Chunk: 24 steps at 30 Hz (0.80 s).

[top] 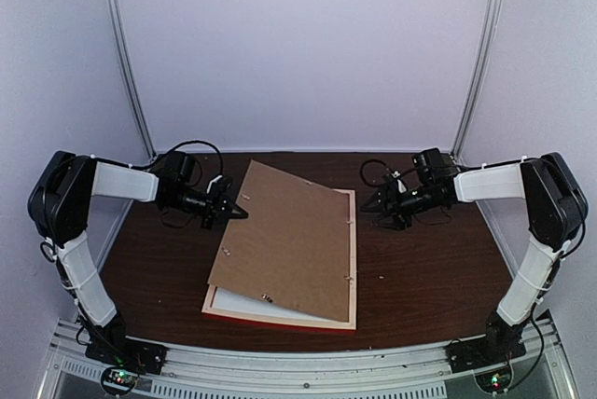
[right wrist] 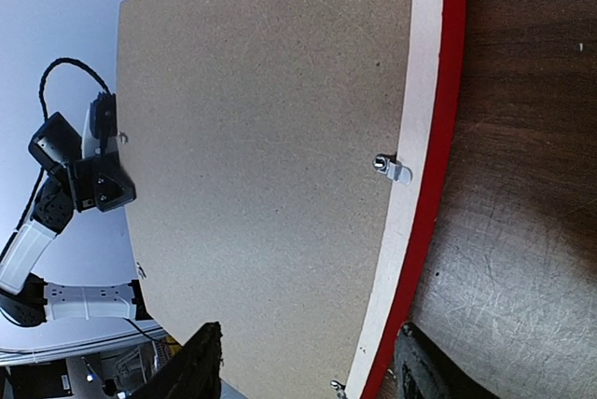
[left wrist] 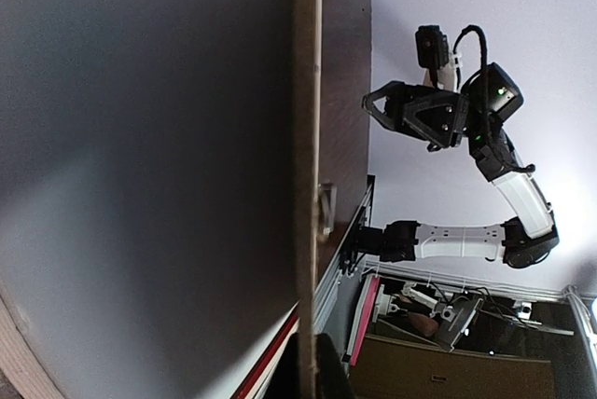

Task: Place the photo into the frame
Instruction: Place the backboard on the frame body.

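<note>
The frame (top: 280, 320) lies face down at the middle of the table (top: 420, 268), its pale wood back up and its red outer edge showing along the 6 o'clock side. We can make out 2 things in it. A pale sheet (top: 229, 301) lies flat in its recess and shows at the 7 o'clock corner. Above it is the brown backing board (top: 284, 240), which rests on the frame along the 3 o'clock side and is raised off it toward 9 o'clock, so it sits tilted rather than seated. We cannot tell whether the pale sheet is the photo (no printed side shows in any view). Small metal turn clips (right wrist: 392, 168) stand on the backing board along its edges. The left gripper (top: 241, 213) is at 10 o'clock from the frame's middle, clamped on the raised edge of the backing board. In its wrist view the board runs edge-on straight down between its fingers (left wrist: 331, 371). The right gripper (top: 376, 214) is at 2 o'clock from the frame's middle, just beside the 3 o'clock rail and apart from it, its jaws spread and holding nothing. In its wrist view its 2 fingers (right wrist: 198, 366) appear on either side of the frame's red edge, and we cannot tell how high above it they hang.
</note>
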Available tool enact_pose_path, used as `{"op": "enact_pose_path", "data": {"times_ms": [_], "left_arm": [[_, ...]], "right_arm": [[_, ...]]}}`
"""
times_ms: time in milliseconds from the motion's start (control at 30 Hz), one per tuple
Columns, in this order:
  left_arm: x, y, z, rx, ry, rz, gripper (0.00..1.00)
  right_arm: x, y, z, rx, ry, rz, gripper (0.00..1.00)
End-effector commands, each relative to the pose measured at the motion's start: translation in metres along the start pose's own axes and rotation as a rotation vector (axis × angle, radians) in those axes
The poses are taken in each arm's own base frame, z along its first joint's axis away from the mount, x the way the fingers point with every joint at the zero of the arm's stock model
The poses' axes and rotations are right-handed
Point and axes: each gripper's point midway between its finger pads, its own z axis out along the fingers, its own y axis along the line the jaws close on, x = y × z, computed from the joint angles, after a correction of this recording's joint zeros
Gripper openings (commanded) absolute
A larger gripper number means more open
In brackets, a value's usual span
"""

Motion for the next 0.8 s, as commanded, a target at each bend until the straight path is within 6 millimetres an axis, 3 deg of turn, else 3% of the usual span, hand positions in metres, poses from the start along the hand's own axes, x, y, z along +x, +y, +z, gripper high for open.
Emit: {"op": "enact_pose_path", "data": {"times_ms": [0, 233, 767], "left_arm": [[-0.006, -0.001, 0.001, 0.004, 0.004, 0.031, 0.06], [-0.005, 0.004, 0.002, -0.018, 0.009, 0.023, 0.2], [0.002, 0.029, 0.012, -0.116, 0.052, -0.015, 0.44]], "right_arm": [[0.001, -0.005, 0.003, 0.043, -0.005, -0.031, 0.63], [0.003, -0.001, 0.013, 0.113, 0.021, -0.102, 0.63], [-0.023, 0.011, 0.04, 0.281, 0.056, -0.304, 0.62]]}}
